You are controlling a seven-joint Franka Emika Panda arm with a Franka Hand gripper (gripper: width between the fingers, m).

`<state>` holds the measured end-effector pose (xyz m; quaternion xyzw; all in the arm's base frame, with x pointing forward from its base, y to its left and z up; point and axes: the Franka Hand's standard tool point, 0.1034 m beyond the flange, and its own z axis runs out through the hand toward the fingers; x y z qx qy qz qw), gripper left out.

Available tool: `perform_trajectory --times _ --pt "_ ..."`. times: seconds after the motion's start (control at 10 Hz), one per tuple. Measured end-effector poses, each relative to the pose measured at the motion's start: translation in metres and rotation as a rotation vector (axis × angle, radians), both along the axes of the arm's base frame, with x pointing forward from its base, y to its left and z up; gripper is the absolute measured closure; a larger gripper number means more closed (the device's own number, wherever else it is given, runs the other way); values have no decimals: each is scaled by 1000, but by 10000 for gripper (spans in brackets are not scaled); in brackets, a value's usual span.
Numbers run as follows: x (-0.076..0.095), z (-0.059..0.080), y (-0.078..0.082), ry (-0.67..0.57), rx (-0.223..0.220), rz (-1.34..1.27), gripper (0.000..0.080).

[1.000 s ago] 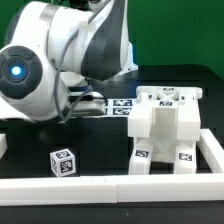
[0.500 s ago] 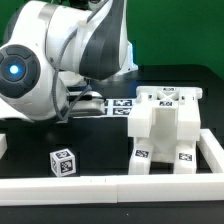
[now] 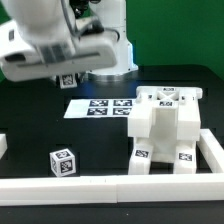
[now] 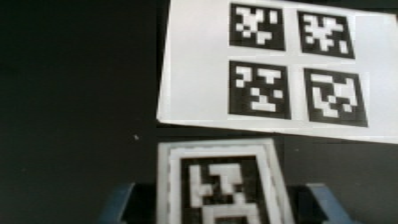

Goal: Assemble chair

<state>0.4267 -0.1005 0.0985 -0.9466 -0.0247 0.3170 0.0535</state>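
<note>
The partly built white chair (image 3: 165, 128) stands at the exterior view's right, with marker tags on its top and front. A small white tagged cube piece (image 3: 63, 161) lies at the front left. My gripper (image 3: 68, 82) hangs high above the table's left side. It is shut on a narrow white chair piece (image 4: 217, 190) that bears a marker tag. In the wrist view the blue fingers (image 4: 128, 200) flank this piece on both sides. The piece's tag (image 3: 68, 78) shows just under the hand in the exterior view.
The marker board (image 3: 100, 106) lies flat on the black table behind the cube, and shows in the wrist view (image 4: 267, 62) beyond the held piece. A white rail (image 3: 100, 185) runs along the front and up the right side (image 3: 214, 150). A white piece end (image 3: 3, 145) sits at the far left.
The arm has swung up and back from close to the camera. The marker board is no longer covered by the arm. The chair and cube have not moved.
</note>
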Motion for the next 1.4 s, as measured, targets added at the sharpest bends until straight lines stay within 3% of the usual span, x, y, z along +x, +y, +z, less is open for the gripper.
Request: perform_trajectory --times 0.3,0.4,0.5,0.6,0.7,0.8,1.1,1.3,1.4 --pt "13 -4 -1 -226 -16 -18 522" --pt "20 9 17 -269 -21 -47 522" --pt "47 27 35 -379 24 -67 522" --pt "68 48 47 -482 41 -93 522" --pt "77 61 45 -589 36 -60 522" --pt "68 60 39 -640 26 -64 522" --pt "77 57 35 -819 -25 -95 521" --pt "108 63 78 -954 -46 -114 521" --pt "124 73 99 -1003 -47 -117 521"
